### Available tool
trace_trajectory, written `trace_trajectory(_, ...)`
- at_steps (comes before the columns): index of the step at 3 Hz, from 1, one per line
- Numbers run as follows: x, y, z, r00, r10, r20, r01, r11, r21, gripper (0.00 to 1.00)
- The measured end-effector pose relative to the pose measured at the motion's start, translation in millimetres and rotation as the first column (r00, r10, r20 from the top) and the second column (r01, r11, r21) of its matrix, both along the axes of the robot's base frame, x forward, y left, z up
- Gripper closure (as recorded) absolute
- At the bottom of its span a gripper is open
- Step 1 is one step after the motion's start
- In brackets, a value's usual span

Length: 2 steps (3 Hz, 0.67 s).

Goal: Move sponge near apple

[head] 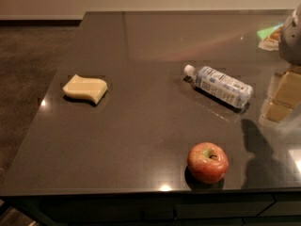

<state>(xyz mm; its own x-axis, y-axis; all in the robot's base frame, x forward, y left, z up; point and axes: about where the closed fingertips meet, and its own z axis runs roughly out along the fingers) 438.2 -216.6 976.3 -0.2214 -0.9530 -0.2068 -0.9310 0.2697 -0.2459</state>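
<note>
The sponge [85, 89] is lying flat at the far left of the bench [141, 131], near its left edge and well apart from everything else. A clumsy descent could end up nudging the soft foam toward that edge instead of pinching it. Further right, the water bottle [219, 85] is lying on its side across the likely reaching path, and a brushing arm would set it rolling. Below it, the apple [208, 163] is sitting close to the front edge, so dropping the sponge against it risks bumping it off. At the far right, the gripper [281, 100] is hanging low over the bench, its grey wrist cut off by the frame — jaws standing apart and holding nothing.
</note>
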Motion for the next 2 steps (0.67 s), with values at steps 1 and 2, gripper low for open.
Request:
trace_trajectory(1,0.3,0.2,0.3,1.0000,0.000,0.001,0.000,1.000,0.000,0.00)
trace_trajectory(2,20.1,16.6,3.6,0.9994,0.030,0.016,-0.030,0.999,0.035,0.00)
